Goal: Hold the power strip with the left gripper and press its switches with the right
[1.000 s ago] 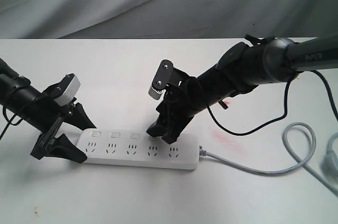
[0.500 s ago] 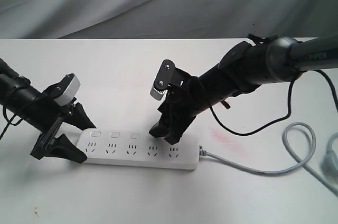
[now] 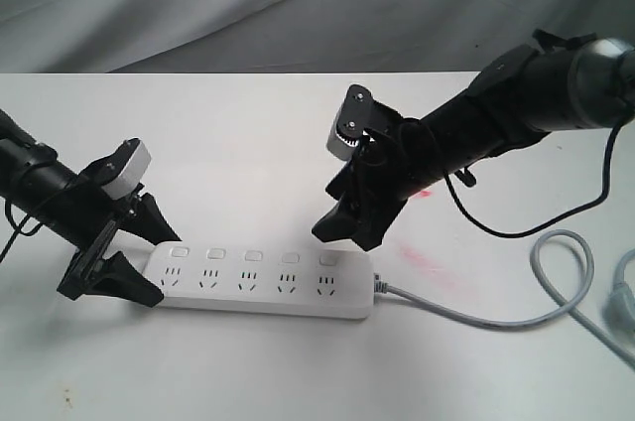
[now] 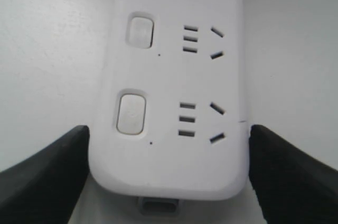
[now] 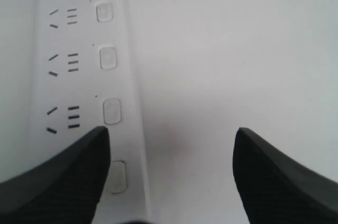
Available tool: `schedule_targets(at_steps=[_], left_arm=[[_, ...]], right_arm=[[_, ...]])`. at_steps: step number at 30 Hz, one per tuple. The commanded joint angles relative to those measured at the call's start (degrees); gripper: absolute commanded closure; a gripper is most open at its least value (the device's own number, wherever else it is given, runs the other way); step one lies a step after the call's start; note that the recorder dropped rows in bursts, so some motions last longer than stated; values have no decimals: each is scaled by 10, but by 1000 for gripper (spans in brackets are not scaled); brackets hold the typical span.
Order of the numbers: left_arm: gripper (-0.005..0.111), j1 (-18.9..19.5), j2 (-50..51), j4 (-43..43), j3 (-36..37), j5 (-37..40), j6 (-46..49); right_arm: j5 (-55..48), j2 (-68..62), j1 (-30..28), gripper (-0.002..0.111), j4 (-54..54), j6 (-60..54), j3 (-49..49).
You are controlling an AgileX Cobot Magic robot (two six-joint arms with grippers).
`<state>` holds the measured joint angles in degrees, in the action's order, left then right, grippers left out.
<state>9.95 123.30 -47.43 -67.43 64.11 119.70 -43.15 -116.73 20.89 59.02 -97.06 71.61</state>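
Pressing step in hand, by the look of it, with the hold already set: left gripper [image 3: 161, 267] astride the power strip [image 3: 263, 282] at the end away from the grey cord [image 3: 496, 320], broad fingers [image 4: 47, 166] set against both long sides in the left wrist view, clamping rather than gaping free. Strip lying flat near the middle of the table [image 3: 228, 133], long axis parallel to the front edge, cord running off toward the right edge. Right gripper [image 3: 345, 237] hanging clear above the table just behind the cord end of the strip, fingers [image 5: 58, 176] spread wide, nothing between them, touching no button. Five switches [image 3: 253, 255] in a row along the back side of the strip; last switch [image 3: 327, 259] nearest the right fingertips, showing just beside one finger in the right wrist view, the other finger out over bare table. Which buttons already pressed: cannot tell. Next, most likely: bring one fingertip over a single switch, come straight down, press firmly without nudging the strip sideways, leave the left clamp alone.
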Motion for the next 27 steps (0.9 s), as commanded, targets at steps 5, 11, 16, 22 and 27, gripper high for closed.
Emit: schedule_targets(at_steps=[5, 11, 16, 22, 27], left_arm=[[66, -2, 0, 9, -1, -12, 2], [66, -2, 0, 9, -1, -12, 2], [66, -2, 0, 9, -1, -12, 2], [66, -2, 0, 9, -1, -12, 2], [66, -2, 0, 9, -1, -12, 2]], right_arm=[[24, 3, -3, 46, 16, -33, -29], [42, 3, -3, 46, 19, -35, -32], [49, -9, -3, 46, 19, -34, -32], [41, -25, -3, 46, 24, -35, -32], [44, -28, -3, 46, 24, -35, -32]])
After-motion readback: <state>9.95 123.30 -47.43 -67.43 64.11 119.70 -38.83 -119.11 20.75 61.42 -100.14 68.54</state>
